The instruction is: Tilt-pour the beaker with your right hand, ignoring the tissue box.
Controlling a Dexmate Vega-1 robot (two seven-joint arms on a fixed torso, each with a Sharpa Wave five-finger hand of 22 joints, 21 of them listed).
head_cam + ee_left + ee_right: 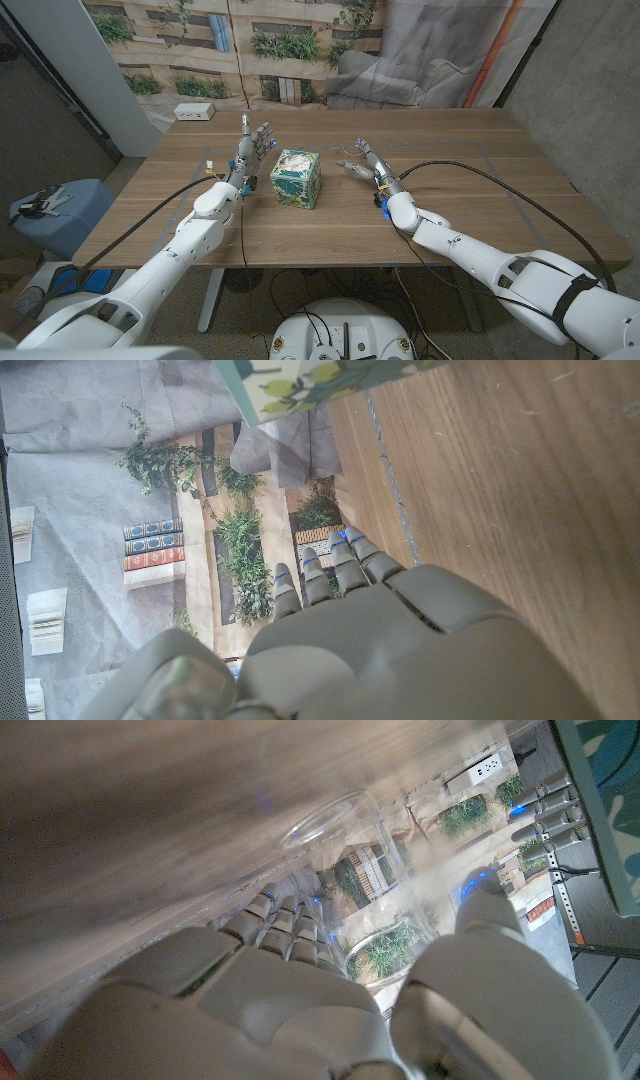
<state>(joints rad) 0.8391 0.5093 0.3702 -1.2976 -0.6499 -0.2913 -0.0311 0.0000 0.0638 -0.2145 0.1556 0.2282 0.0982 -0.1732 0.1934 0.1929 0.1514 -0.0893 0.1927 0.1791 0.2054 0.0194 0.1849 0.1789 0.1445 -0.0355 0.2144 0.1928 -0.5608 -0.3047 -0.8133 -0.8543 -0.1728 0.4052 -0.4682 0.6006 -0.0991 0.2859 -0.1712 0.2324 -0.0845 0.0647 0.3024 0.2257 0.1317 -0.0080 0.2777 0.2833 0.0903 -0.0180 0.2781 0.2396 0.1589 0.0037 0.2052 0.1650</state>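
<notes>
Beside tissue box [296,178] | right robot hand [362,164] open beside clear beaker [375,870], barely visible overhead

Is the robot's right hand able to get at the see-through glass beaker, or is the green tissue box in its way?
Probably yes. The right hand is already open beside the clear glass beaker, and the green patterned tissue box stands apart, nearer the left hand.

The clear beaker [375,890] blurs against the table, its base hidden between the right hand's [330,1010] fingers. The tissue box [320,385] is cut off at the left wrist view's edge.
</notes>
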